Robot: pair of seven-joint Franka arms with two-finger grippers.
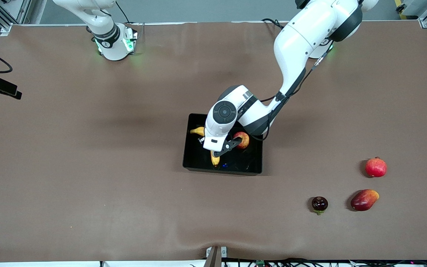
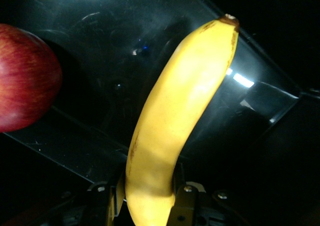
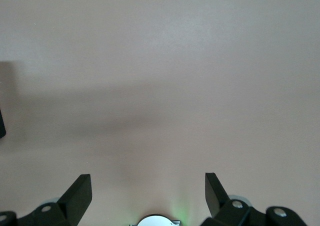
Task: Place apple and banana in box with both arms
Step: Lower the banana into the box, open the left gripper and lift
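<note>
The left gripper stands over the inside of the box, its fingers clamped on the banana near its middle. The banana's long axis runs straight out from between the fingers, and in the front view it lies aslant in the box from near the left wall toward the wall nearer the camera, with the arm's wrist covering its middle. Whether the banana already rests on the box floor cannot be told.

The apple lies inside the box, just beside the banana toward the left arm's end of the table and apart from it. A release here looks likely to leave both fruits inside the walls.

The right gripper waits over bare table, fingers spread and holding nothing; the left arm is the nearer to the box.

No brand, label or writing can be read on the box or fruit.
</note>
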